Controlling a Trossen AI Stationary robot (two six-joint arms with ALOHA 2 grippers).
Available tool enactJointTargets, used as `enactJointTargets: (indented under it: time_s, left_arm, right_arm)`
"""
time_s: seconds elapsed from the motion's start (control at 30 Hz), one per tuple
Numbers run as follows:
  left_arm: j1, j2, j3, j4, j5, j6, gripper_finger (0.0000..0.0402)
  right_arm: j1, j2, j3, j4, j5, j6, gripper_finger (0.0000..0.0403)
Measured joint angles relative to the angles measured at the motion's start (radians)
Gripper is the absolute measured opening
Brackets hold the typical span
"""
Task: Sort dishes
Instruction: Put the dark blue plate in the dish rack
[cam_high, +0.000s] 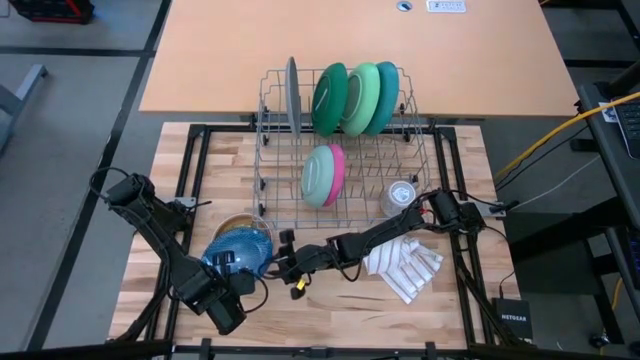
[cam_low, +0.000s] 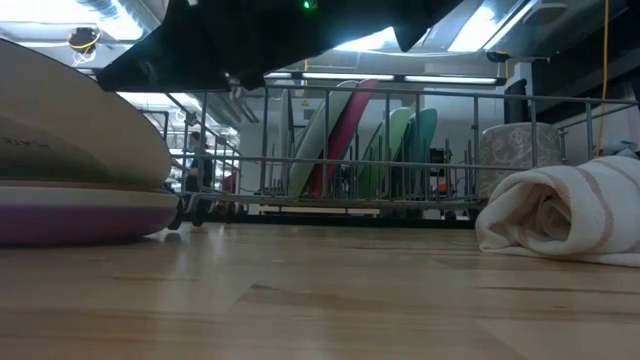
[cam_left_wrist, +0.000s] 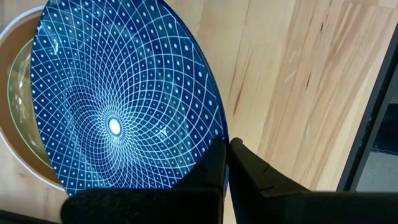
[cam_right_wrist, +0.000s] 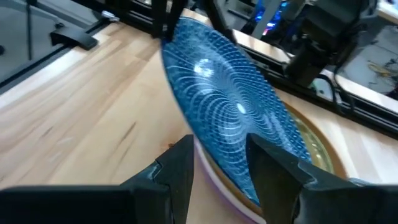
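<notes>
A blue patterned plate (cam_left_wrist: 118, 112) stands steeply tilted over a stack of dishes (cam_high: 232, 222) at the table's near left; the stack shows a brown bowl (cam_left_wrist: 18, 93) and a purple plate (cam_low: 80, 215). My left gripper (cam_left_wrist: 227, 144) is shut on the plate's upper rim. My right gripper (cam_right_wrist: 221, 146) is open and comes in level from the right. Its fingers stand on either side of the plate's lower rim (cam_right_wrist: 217, 165) without touching it. More dishes stand on edge in the wire rack (cam_high: 340, 130). My left gripper pinches the blue plate's rim (cam_left_wrist: 219, 140) between its two fingers, coming from above and pointing down. The plate hangs tilted below the fingers, patterned face toward the left arm. Whether its lower rim (cam_right_wrist: 249, 180) rests on the stack cannot be seen.
The rack holds a grey plate (cam_high: 292, 95), green and teal plates (cam_high: 355, 98), a light green and a pink bowl (cam_high: 323, 175) and a pale patterned cup (cam_high: 398, 195). A striped white cloth (cam_high: 405, 265) lies at the near right. Bare wood lies in front of the stack.
</notes>
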Motion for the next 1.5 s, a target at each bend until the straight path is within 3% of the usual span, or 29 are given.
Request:
enactJointTargets:
  time_s: [0.4, 0.77, 0.93, 1.23, 1.5]
  left_arm:
    - [0.0, 0.0, 0.0, 0.001, 0.0, 0.002, 0.0]
    - [0.0, 0.0, 0.0, 0.004, 0.001, 0.004, 0.0]
    - [0.0, 0.0, 0.0, 0.0, 0.0, 0.004, 0.0]
    - [0.0, -0.006, 0.002, -0.017, -0.011, 0.005, 0.0]
    - [0.0, -0.002, 0.09, -0.096, -0.002, -0.003, 0.0]
  right_arm:
    - [-0.006, 0.034, 0.018, 0.038, -0.033, 0.0, 0.015]
    - [-0.006, 0.195, 0.259, -0.074, -0.015, -0.002, 0.015]
    - [-0.006, 0.213, 0.292, -0.109, -0.012, -0.002, 0.0147]
    - [0.0, 0.214, 0.292, -0.123, 0.026, -0.062, 0.0058]
    - [0.033, 0.21, 0.296, -0.107, 0.084, -0.123, 0.0044]
